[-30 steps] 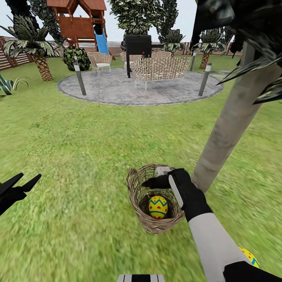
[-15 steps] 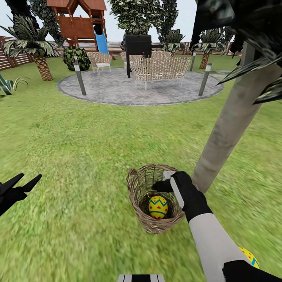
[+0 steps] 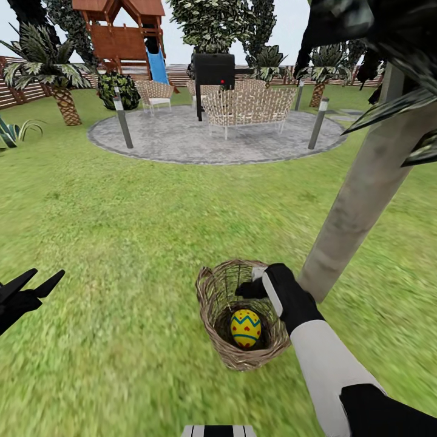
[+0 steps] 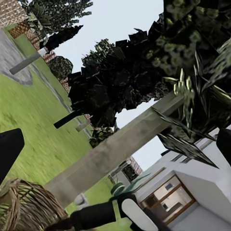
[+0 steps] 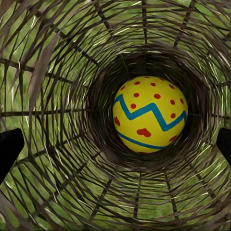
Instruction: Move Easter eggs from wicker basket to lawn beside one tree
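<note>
A smooth, glossy yellow egg [image 3: 246, 328], banded with a blue zigzag and dotted red, lies at the bottom of the round, open-weave wicker basket [image 3: 213, 297] standing on the blurry green lawn [image 3: 121, 243]. At the basket's 1 o'clock rim hangs the right pincer [image 3: 258, 280], fingers apart. The tree [image 3: 358, 200], matte grey-beige, rises at 2 o'clock. At 9 o'clock, the left pincer [image 3: 33, 282] is spread.

One egg [image 3: 245, 328] lies in the wicker basket [image 3: 213, 297], low in the frame's centre on the lawn [image 3: 121, 230]. The tree [image 3: 358, 200] trunk stands just right of the basket. The patio [image 3: 182, 139] lies beyond, at upper centre.
</note>
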`<state>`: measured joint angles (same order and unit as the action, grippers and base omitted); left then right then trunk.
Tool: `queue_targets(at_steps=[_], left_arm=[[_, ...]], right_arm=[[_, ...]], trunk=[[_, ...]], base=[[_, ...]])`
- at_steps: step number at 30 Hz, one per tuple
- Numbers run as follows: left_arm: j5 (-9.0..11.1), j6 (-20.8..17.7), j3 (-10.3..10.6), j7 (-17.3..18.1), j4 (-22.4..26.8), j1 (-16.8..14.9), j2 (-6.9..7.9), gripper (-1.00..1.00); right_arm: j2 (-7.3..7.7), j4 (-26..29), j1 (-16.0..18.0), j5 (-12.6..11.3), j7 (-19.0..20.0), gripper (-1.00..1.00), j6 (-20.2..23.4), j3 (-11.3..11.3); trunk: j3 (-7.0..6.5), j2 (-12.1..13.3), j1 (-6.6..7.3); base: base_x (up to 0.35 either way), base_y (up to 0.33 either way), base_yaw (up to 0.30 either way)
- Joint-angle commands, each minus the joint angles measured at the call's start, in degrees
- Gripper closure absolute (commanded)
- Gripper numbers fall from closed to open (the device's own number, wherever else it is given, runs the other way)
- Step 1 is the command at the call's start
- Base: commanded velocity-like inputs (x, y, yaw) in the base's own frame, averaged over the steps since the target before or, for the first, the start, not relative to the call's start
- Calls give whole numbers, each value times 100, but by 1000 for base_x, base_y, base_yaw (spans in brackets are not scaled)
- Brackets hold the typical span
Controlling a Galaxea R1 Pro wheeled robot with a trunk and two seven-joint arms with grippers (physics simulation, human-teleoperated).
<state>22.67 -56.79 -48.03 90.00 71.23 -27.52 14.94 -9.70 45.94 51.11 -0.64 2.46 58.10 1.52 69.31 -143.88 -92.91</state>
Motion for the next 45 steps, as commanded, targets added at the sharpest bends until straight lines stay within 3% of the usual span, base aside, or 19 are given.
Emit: queue_targets(at_steps=[1, 4, 12, 25, 33, 38, 45], left_arm=[[0, 1, -2, 0, 0, 1, 0, -100], [1, 1, -1, 0, 1, 1, -4, -100], [-5, 1, 8, 0, 14, 1, 0, -100], [-2, 1, 21, 0, 31, 1, 0, -100], [-8, 1, 30, 0, 57, 1, 0, -100], [-7, 1, 30, 0, 57, 1, 0, -100], [-3, 1, 29, 0, 57, 1, 0, -100]], right_arm=[[-2, -61, 18, -3, -2, -100, 0, -11], [2, -147, 41, 1, -7, -100, 0, -27], [3, -384, 49, 4, -33, -100, -10, -265], [3, -409, 188, 38, -41, -100, -87, -281], [-30, -509, 242, 86, -59, -100, -428, -252], [-30, -591, 262, 43, -575, -100, -720, -249], [-30, -827, 372, 38, -729, -100, -843, -249]], trunk=[[0, 0, 0], [0, 0, 0], [177, -11, -21], [465, -28, -54], [642, -39, -75], [753, -46, -88], [908, -55, -106]], base=[[8, 0, 0], [4, 0, 0], [0, 0, 0], [0, 0, 0], [0, 0, 0], [0, 0, 0], [0, 0, 0]])
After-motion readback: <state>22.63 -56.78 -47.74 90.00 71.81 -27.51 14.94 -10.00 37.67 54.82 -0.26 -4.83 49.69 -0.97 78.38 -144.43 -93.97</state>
